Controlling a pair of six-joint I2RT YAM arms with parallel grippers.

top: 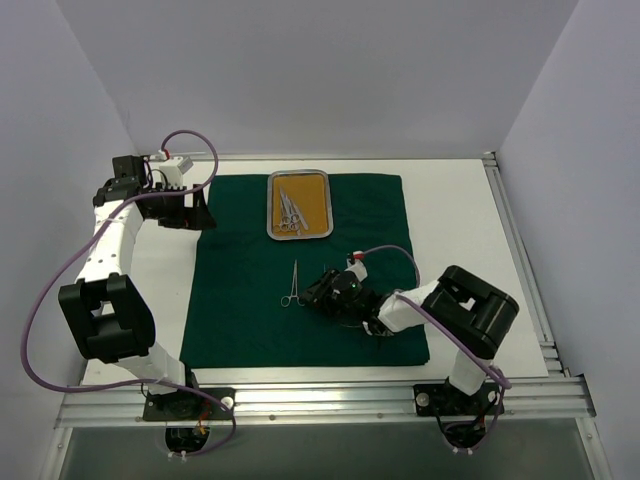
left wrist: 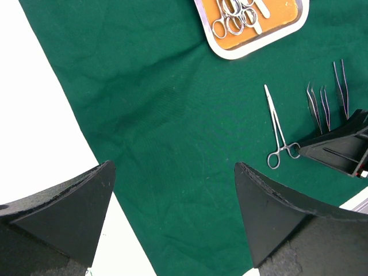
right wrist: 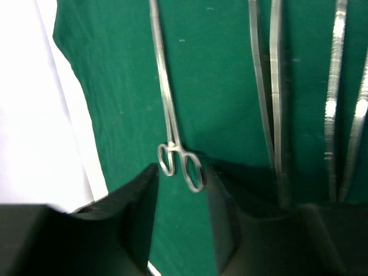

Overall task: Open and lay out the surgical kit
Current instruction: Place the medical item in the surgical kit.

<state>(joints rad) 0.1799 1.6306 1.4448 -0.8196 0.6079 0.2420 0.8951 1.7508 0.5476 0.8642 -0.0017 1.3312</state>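
The dark green cloth point(top: 240, 300) lies spread flat on the table. The steel tray point(top: 273, 205) with an orange-brown floor sits at the cloth's far edge and holds several silver scissor-handled instruments point(top: 290, 210). One silver clamp point(top: 291, 285) lies alone on the cloth. My right gripper point(top: 312, 293) is low over the cloth, open, with the clamp's ring handles point(right wrist: 181, 164) just ahead of its tips point(right wrist: 181, 184). Three tweezers point(right wrist: 267, 86) point(right wrist: 345, 98) lie beside the clamp. My left gripper point(top: 195, 210) hovers wide open and empty point(left wrist: 172, 195) over the cloth's far left corner.
The left wrist view shows the tray point(left wrist: 230, 50), the clamp point(left wrist: 279, 129), the tweezers point(left wrist: 316, 106) and my right gripper point(left wrist: 305, 150). White table point(top: 460, 210) borders the cloth on both sides. A metal rail point(top: 320, 400) runs along the near edge.
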